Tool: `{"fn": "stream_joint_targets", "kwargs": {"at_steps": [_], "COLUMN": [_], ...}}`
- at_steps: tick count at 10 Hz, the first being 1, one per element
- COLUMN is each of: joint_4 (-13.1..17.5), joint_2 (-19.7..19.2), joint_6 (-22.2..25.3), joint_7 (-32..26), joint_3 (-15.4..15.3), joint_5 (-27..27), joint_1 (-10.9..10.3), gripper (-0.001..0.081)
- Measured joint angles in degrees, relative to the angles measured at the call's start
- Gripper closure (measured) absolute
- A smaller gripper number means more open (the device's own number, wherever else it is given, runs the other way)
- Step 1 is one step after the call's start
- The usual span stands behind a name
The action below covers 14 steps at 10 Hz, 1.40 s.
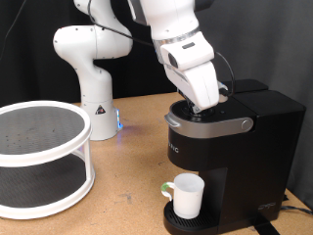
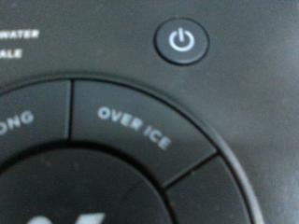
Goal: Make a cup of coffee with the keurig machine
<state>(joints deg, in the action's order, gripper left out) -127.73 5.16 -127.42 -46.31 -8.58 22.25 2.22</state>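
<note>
One keurig machine (image 1: 230, 147) stands upright at the table's (image 1: 132, 181) right side in the exterior view, close to the near edge, its long axis vertical and its front, with silver-grey lid handle and drip tray, facing the exterior view's left and slightly toward the camera. The cup (image 1: 186, 195), white and upright with its mouth up, sits on the round drip tray under the spout, at the machine's front foot. The tool (image 1: 203, 108) is down on the machine's top, right over the lid area, well above the cup; whether its fingers are spread or together cannot be told, since the white wrist hides them. Up close, the wrist view shows the machine's black button panel: a round power button (image 2: 181, 41) and a curved key marked OVER ICE (image 2: 134, 128). A white two-tier round rack (image 1: 39, 157) sits toward the table's left edge, and the arm's white base (image 1: 90, 83) stands at the far edge
</note>
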Motion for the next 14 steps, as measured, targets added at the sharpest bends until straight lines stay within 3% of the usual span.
{"fn": "stream_joint_targets", "kwargs": {"at_steps": [5,8,11,14], "joint_4": [6.43,7.11,2.97,-0.59], "joint_2": [-4.28,-4.79,-2.62,-0.04], "joint_6": [10.92,11.68,2.95,0.51], "joint_7": [1.54,1.49,-2.95,-9.80], "joint_3": [1.71,1.95,1.53,1.87], "joint_5": [2.11,2.66,5.19,9.20], "joint_1": [0.50,0.52,0.29,0.32], "gripper": [0.0806,0.0806,0.0806,0.0806]}}
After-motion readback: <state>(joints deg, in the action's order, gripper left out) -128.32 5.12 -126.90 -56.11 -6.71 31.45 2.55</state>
